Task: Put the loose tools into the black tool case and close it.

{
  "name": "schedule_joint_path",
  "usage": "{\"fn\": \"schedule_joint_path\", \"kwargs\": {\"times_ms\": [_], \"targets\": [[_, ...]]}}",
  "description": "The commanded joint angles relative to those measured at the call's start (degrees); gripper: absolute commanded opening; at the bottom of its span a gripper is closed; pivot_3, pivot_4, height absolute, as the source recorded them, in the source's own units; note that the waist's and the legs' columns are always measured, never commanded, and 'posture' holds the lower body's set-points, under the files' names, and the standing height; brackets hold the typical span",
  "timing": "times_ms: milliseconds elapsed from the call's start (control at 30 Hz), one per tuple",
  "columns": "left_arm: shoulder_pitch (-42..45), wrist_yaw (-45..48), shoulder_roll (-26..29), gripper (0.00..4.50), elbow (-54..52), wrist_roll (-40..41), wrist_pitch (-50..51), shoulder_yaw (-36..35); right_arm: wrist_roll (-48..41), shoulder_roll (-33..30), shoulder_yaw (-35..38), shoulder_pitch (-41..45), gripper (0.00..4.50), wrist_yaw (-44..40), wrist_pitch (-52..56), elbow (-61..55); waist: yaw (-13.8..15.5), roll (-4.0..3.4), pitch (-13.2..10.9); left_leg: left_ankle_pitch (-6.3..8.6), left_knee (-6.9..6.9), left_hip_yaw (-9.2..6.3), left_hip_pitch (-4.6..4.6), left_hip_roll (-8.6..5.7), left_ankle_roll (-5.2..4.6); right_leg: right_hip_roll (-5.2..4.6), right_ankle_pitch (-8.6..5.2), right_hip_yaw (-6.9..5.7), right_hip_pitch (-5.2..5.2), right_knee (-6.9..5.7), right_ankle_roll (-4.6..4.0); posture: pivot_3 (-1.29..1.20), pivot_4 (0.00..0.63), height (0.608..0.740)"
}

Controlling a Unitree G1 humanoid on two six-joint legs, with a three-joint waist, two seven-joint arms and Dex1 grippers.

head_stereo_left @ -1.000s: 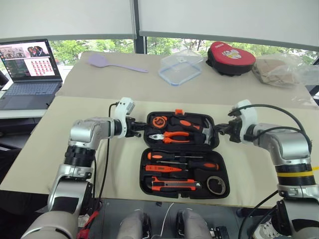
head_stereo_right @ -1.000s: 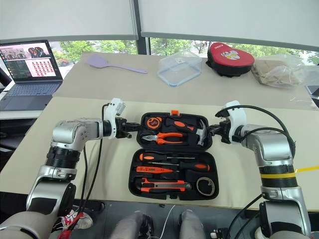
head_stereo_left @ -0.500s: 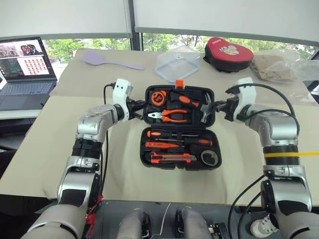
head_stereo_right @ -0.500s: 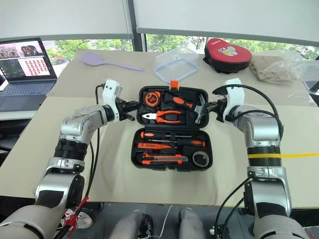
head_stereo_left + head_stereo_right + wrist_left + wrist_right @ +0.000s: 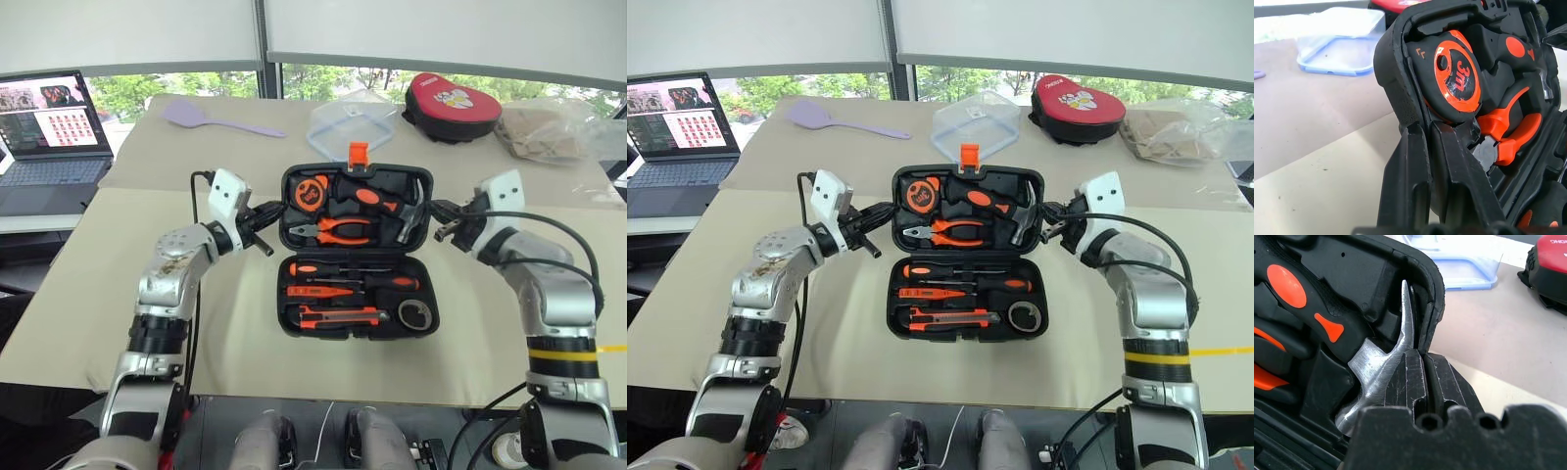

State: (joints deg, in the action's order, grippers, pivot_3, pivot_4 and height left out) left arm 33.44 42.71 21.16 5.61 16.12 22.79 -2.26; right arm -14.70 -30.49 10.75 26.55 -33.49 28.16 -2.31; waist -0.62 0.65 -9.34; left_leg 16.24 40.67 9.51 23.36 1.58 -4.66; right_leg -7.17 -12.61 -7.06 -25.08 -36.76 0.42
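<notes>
The black tool case [image 5: 290, 323] lies open on the table, its lid [image 5: 287, 192] tilted up off the surface with the orange latch [image 5: 359, 153] on top. Slim screwdrivers [image 5: 345, 269], a utility knife [image 5: 338, 315] and a grey tape roll [image 5: 416, 315] sit in the base slots. My left gripper [image 5: 266, 217] is shut on the lid's left rim [image 5: 1400, 73]. My right gripper [image 5: 438, 217] is shut on the right rim [image 5: 1432, 293], beside the hammer head [image 5: 1386, 357]. A tape measure [image 5: 1457, 73], pliers [image 5: 338, 230] and the hammer fill the lid.
Behind the case stand a clear plastic container [image 5: 353, 116], a red-and-black pouch [image 5: 453, 101] and a crumpled plastic bag [image 5: 549, 132]. A purple spatula [image 5: 196, 117] lies at the back left. An open laptop [image 5: 49, 127] stands on a side table at the far left.
The lid has swung up from lying flat to tilted. Both grippers have risen with its side rims and their wrists have turned. The head camera has shifted.
</notes>
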Motion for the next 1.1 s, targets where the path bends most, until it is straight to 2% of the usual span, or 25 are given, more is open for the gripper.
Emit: {"fn": "schedule_joint_path", "kwargs": {"times_ms": [33, 300, 633, 767, 833, 867, 933, 967, 1033, 1067, 1100], "targets": [[-2.00, -0.49, -0.82, 0.01, -7.80, 1.49, -1.21, 0.80, 1.02, -0.97, -0.44, -5.61, 0.00, -1.84, -8.62, -7.18, 0.15, 0.00, 0.00, 0.00, 0.00, -0.02, -0.01, 0.00, 0.00, 0.00, 0.00, -0.01, 0.02, 0.00, 0.00, 0.00, 0.150, 0.731], [-8.37, -2.52, 1.02, 0.01, -16.79, 0.92, -2.02, -0.05, -0.02, -1.73, 1.92, -14.62, 0.00, -1.61, -13.20, -15.49, -0.01, 0.00, 0.00, 0.00, 0.05, 0.00, -0.16, 0.04, 0.01, 0.02, -0.01, 0.10, 0.07, 0.02, 0.00, 0.00, 0.150, 0.731], [-17.69, -2.24, 5.65, 0.01, -25.83, 3.57, 0.63, -2.35, -3.46, -2.85, 3.26, -22.26, 0.00, -3.08, -11.82, -24.46, -0.11, -0.01, 0.01, 0.01, 0.05, 0.01, -0.26, 0.13, 0.03, 0.06, -0.02, 0.18, 0.08, -0.01, -0.03, 0.00, 0.150, 0.731], [-24.74, -2.87, 7.82, 0.01, -31.54, 5.91, 3.27, -4.45, -7.94, -4.17, 5.14, -30.55, 0.00, -6.85, -12.47, -32.83, -0.13, -0.03, 0.04, 0.04, 0.03, 0.01, -0.35, 0.17, 0.07, 0.08, -0.03, 0.23, 0.12, 0.00, -0.04, 0.00, 0.150, 0.731], [-29.72, -3.17, 8.84, 0.73, -35.11, 7.48, 4.91, -6.12, -10.89, -5.17, 6.98, -36.27, 0.00, -9.06, -11.84, -37.34, -0.21, -0.06, 0.12, 0.07, -0.01, 0.01, -0.50, 0.22, 0.12, 0.10, -0.06, 0.28, 0.25, 0.02, -0.07, 0.00, 0.150, 0.731], [-32.68, -3.00, 9.37, 0.93, -37.10, 8.58, 5.70, -7.23, -12.76, -5.85, 8.24, -39.73, 0.00, -11.06, -11.92, -39.28, -0.28, -0.08, 0.14, 0.10, -0.02, 0.00, -0.57, 0.25, 0.15, 0.13, -0.08, 0.30, 0.30, 0.02, -0.10, 0.00, 0.150, 0.731], [-38.30, -2.68, 10.57, 1.75, -40.42, 9.71, 6.32, -9.18, -14.96, -6.84, 11.03, -45.88, 0.00, -13.62, -12.09, -41.72, -0.22, -0.07, 0.14, 0.16, -0.06, 0.00, -0.73, 0.30, 0.23, 0.18, -0.16, 0.42, 0.40, 0.00, -0.15, 0.00, 0.150, 0.731], [-40.73, -2.49, 11.21, 2.05, -41.58, 9.87, 6.34, -10.01, -14.72, -7.36, 12.10, -48.32, 0.71, -14.17, -12.15, -42.14, -0.12, -0.04, 0.13, 0.19, -0.06, -0.02, -0.82, 0.34, 0.27, 0.21, -0.18, 0.42, 0.48, 0.01, -0.18, 0.00, 0.150, 0.731], [-45.21, -1.39, 12.94, 2.81, -42.75, 10.48, 5.96, -12.47, -13.39, -8.41, 14.25, -52.72, 1.34, -15.63, -13.03, -42.12, 0.13, 0.04, 0.15, 0.32, -0.06, -0.10, -1.09, 0.39, 0.35, 0.21, -0.38, 0.37, 0.79, 0.03, -0.06, 0.00, 0.150, 0.731], [-47.05, -0.23, 14.10, 3.20, -42.63, 11.29, 6.10, -14.26, -13.35, -9.45, 15.29, -55.08, 1.64, -17.36, -12.89, -42.15, 0.32, 0.04, 0.16, 0.61, -0.06, -0.14, -1.14, 0.41, 0.70, 0.16, -0.51, 0.36, 0.83, 0.04, 0.06, 0.00, 0.150, 0.731], [-48.37, 0.79, 15.22, 3.54, -42.22, 12.20, 6.53, -15.98, -14.62, -10.06, 16.46, -57.05, 1.69, -19.34, -12.74, -42.24, 0.43, 0.02, 0.16, 0.73, -0.06, -0.13, -1.12, 0.41, 0.76, 0.10, -0.55, 0.39, 0.80, 0.05, 0.05, 0.00, 0.150, 0.731]]}}
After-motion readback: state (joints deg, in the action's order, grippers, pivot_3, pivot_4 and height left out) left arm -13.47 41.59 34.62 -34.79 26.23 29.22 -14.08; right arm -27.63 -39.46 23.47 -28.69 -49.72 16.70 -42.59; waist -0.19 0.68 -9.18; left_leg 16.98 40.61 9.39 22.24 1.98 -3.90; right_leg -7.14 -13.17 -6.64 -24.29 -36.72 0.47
